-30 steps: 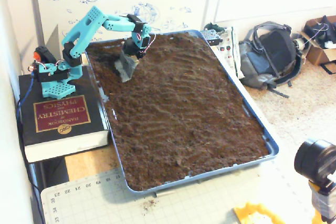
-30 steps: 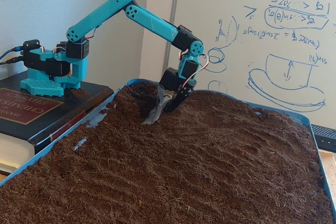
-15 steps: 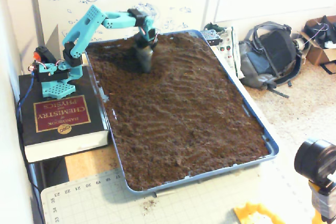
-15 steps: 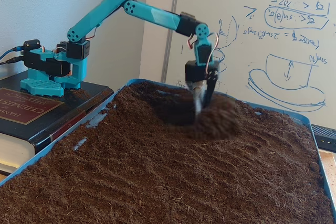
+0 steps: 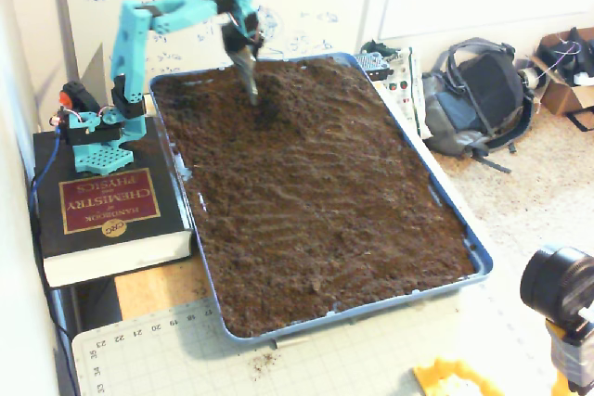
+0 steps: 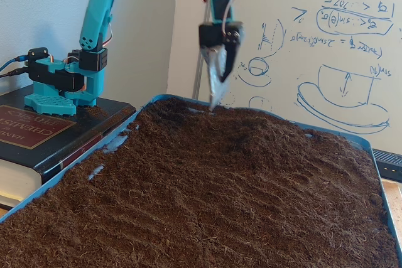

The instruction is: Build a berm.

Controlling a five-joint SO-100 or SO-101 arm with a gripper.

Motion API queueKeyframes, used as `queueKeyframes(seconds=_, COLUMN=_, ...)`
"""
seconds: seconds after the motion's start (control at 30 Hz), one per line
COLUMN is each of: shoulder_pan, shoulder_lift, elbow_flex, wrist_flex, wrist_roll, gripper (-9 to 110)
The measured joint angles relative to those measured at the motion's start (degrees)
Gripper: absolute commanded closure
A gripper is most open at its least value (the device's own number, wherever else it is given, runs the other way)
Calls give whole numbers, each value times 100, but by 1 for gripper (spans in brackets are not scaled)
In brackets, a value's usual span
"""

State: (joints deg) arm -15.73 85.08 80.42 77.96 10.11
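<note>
Your pincer (image 6: 217, 95), closed on a grey scoop blade (image 6: 218, 80), hangs above the low mound of loose brown soil (image 6: 251, 145). It crumbles, so push it from its base.

The tray (image 6: 63, 177) is cut off at the bottom, and the gripper (image 5: 249, 81) is clear enough to read.

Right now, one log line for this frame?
phase: scoop lifted | hand: raised above dark brown loose soil, closed on scoop blade | ridge: low mound under it | blue tray: full
</note>
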Motion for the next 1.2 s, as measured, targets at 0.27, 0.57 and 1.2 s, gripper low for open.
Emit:
queueKeyframes(seconds=0.27, shoulder_pan=378, shoulder_lift=1503, elbow_flex=2329, wrist_flex=1354, wrist_roll=0, gripper=101)
queueKeyframes(seconds=0.57, shoulder_pan=835, shoulder_lift=1960, elbow_flex=4843, wrist_flex=-1160, wrist_roll=0, gripper=101)
queueKeyframes(seconds=1.2, shoulder_pan=844, shoulder_lift=-325, elbow_flex=4623, wrist_flex=-4166, wrist_roll=-1837, gripper=101)
